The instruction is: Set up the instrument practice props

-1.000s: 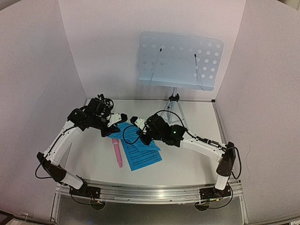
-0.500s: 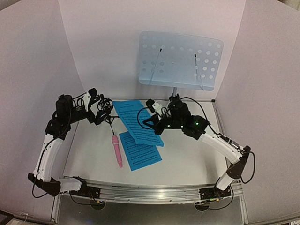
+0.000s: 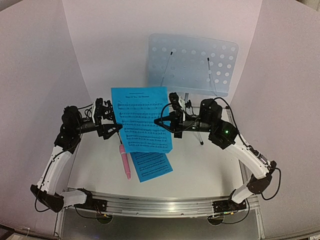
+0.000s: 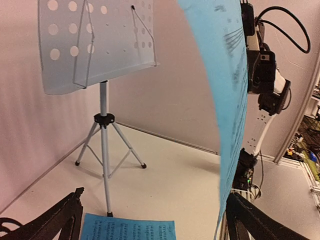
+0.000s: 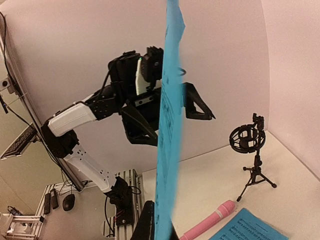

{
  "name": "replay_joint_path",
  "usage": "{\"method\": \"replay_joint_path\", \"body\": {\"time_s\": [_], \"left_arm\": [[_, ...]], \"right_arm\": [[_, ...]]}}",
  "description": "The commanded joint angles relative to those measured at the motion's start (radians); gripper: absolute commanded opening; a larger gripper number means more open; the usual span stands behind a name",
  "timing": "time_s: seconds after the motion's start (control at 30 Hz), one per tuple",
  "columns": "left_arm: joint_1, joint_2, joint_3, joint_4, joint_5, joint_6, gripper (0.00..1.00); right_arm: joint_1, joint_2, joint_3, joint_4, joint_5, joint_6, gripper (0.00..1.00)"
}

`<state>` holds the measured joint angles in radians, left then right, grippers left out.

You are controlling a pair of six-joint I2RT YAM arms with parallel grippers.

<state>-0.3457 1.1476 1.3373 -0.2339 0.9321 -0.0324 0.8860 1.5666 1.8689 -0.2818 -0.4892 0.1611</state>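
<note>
- Raised sheet-music page: upright in mid-air, printed face toward the overhead camera. The right claw has closed tight on its right edge.
- Step in hand, by my reading: carry this page to the pale-blue music stand, which stands above and beyond the right claw.
- To do it well, keep the page upright and move slowly, since the paper bows in both wrist views and is likely to flap.
- Bring the bottom edge down onto the stand's lip and let go only once it rests there. The two wire retainers on the stand's face could snag the paper.
- Left claw: jaws spread wide, nothing held. The page's left edge hangs just beside it; I cannot tell whether they touch.
- Second sheet-music page: flat on the surface, below the right claw and nearer the arm bases.
- Pink microphone: lying just beside that flat page, below the left claw.
- Black tripod mic holder: upright on the surface on the left claw's side of the raised page. It shows whole only in the right wrist view.
</note>
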Motion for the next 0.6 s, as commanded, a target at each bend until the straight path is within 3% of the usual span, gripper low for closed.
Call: {"method": "replay_joint_path", "body": {"time_s": [0.0,0.1,0.17,0.3,0.4,0.43,0.57], "left_arm": [[-0.042,0.019,-0.008,0.139,0.166,-0.127,1.0],[-0.078,0.01,-0.038,0.173,0.169,-0.129,0.97],[-0.091,0.022,-0.038,0.183,0.171,-0.122,0.9],[-0.123,0.054,-0.026,0.227,0.177,-0.138,0.58],[-0.128,0.056,-0.028,0.277,0.169,-0.157,0.12],[-0.128,0.055,-0.029,0.276,0.167,-0.155,0.04],[-0.126,0.047,-0.008,0.235,0.121,-0.136,0.0]], "right_arm": [[-0.005,0.003,0.003,0.085,-0.066,-0.036,0.0],[-0.004,0.019,0.026,0.091,-0.058,-0.068,0.0],[-0.005,0.036,0.044,0.092,-0.053,-0.083,0.0],[-0.009,0.078,0.078,0.091,-0.069,-0.095,0.0],[-0.016,0.089,0.078,0.091,-0.074,-0.09,0.0],[-0.019,0.086,0.073,0.091,-0.074,-0.087,0.0],[-0.029,0.079,0.034,0.087,-0.081,-0.062,0.0]]}}
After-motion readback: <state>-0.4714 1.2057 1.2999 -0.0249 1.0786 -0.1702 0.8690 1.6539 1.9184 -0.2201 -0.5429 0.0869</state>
